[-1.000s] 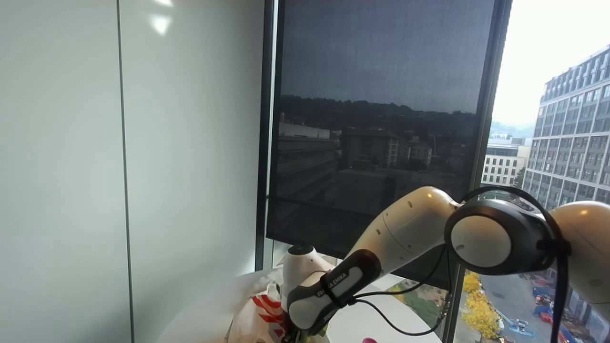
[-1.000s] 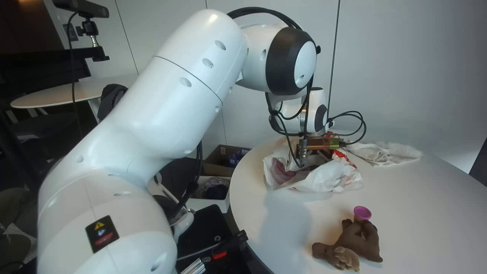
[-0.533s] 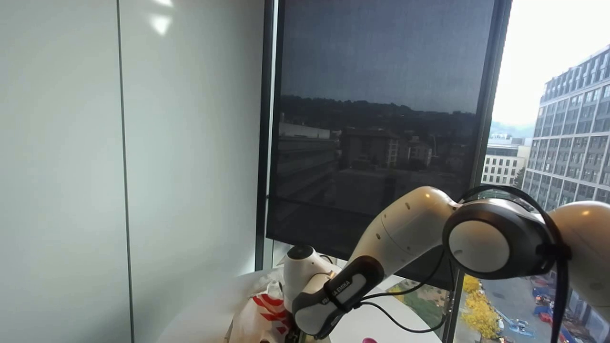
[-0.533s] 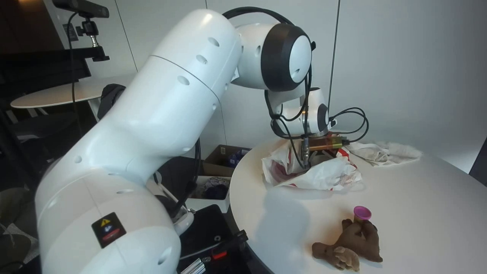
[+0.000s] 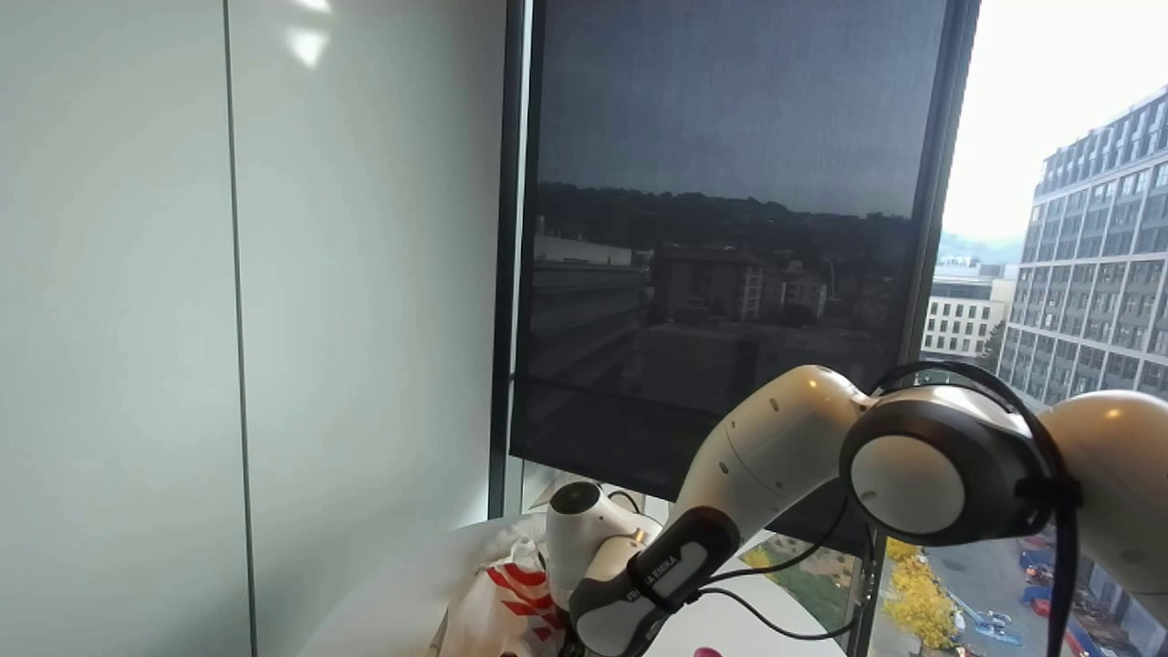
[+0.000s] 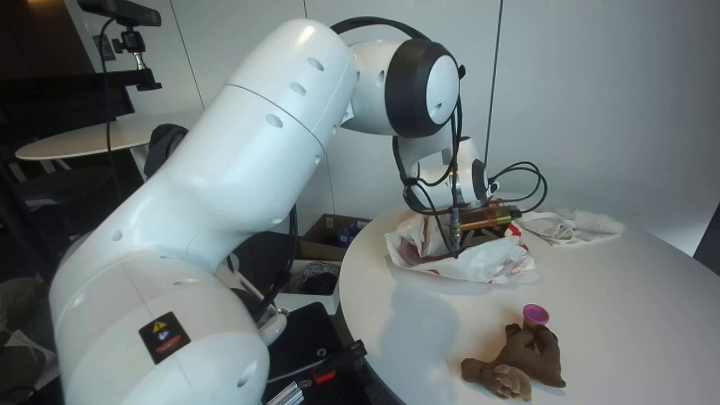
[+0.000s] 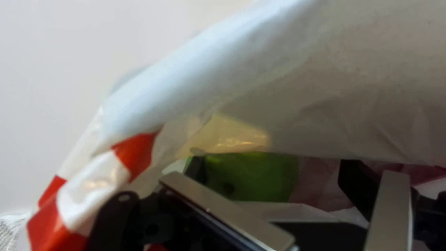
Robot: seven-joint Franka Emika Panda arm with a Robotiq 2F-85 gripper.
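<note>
My gripper [image 7: 273,174] is open, with its two dark fingers wide apart inside the mouth of a white and red plastic bag [image 7: 223,69]. A green object [image 7: 254,177] lies between and beyond the fingers. Its top is hidden by the bag's film, and I cannot tell whether a finger touches it. A dull red or pink patch [image 7: 315,181] shows beside it in the bag. In an exterior view the gripper's gold-coloured body [image 6: 488,217] is at the open bag [image 6: 478,261] and the fingers are hidden. The bag also shows in an exterior view [image 5: 502,607].
The bag stands on a round white table [image 6: 619,315]. A brown plush toy [image 6: 529,354] lies near the front, with a pink-rimmed cup [image 6: 535,315] against it. A white cloth [image 6: 579,225] lies behind the bag. Boxes [image 6: 323,239] stand beyond the table's left edge.
The wrist and gripper have moved a little to the right in both exterior views, then lower and slightly tilted. The bag's open edge has shifted slightly. The toy and cup have not moved.
</note>
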